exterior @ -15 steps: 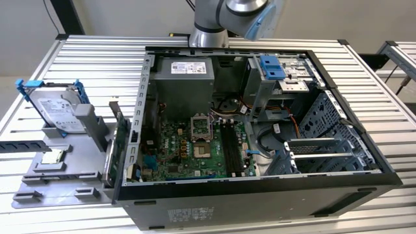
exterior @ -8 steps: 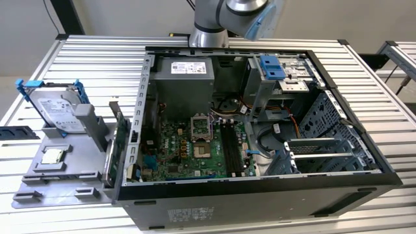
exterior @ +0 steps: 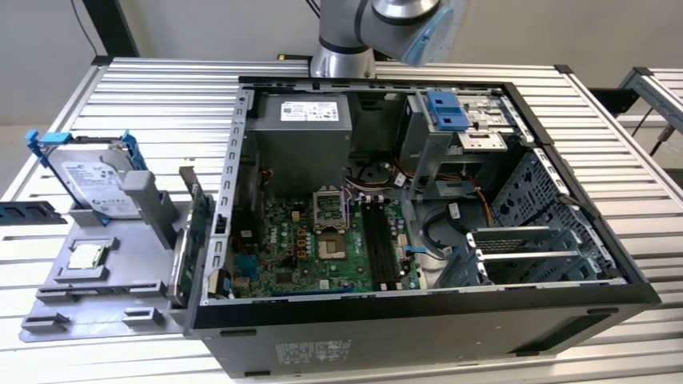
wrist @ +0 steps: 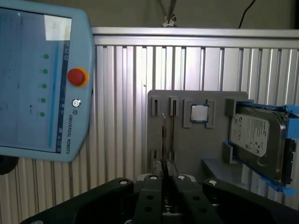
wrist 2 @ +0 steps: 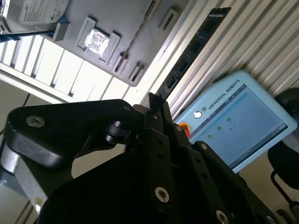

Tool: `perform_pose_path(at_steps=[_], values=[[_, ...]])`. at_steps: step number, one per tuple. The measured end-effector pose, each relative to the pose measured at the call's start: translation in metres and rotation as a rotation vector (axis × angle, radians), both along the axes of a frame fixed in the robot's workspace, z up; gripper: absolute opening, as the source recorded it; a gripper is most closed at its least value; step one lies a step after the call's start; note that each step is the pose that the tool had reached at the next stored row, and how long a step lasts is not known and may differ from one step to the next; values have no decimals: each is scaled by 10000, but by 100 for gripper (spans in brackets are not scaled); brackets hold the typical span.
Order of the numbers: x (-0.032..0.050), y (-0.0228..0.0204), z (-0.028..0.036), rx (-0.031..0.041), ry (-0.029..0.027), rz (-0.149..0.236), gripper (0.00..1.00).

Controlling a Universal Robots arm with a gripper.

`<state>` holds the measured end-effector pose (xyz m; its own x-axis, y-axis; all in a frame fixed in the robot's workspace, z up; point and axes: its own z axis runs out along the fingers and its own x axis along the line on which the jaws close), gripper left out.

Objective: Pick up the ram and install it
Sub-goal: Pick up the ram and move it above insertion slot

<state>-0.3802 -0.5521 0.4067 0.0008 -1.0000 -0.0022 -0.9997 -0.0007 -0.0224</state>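
Observation:
In both wrist views my gripper (wrist 2: 156, 105) (wrist: 163, 175) is shut on the ram (wrist 2: 196, 46), a long dark stick that juts out from between the black fingertips. The first wrist view catches the ram (wrist: 163, 140) edge-on as a thin line. Far below it lies the grey parts holder (wrist: 196, 149) on the slatted table. In the exterior view my arm (exterior: 347, 32) rises at the back, above the open computer case (exterior: 427, 200). Inside the case, long black memory slots (exterior: 373, 236) run beside the processor socket (exterior: 331, 216) on the green motherboard (exterior: 283, 240).
On the grey holder (exterior: 96, 280) sit a hard drive in a blue frame (exterior: 96, 184), a processor chip (exterior: 85, 256) and an upright dark card (exterior: 197, 232). The held ram's end juts in at the exterior view's left edge. A light-blue control tablet (wrist: 37, 79) hangs close by.

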Motion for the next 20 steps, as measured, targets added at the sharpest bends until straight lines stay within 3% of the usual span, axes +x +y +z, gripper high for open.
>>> perform_pose_path(at_steps=[20], values=[[907, 0, -1, 4, 20, 6, 0]])
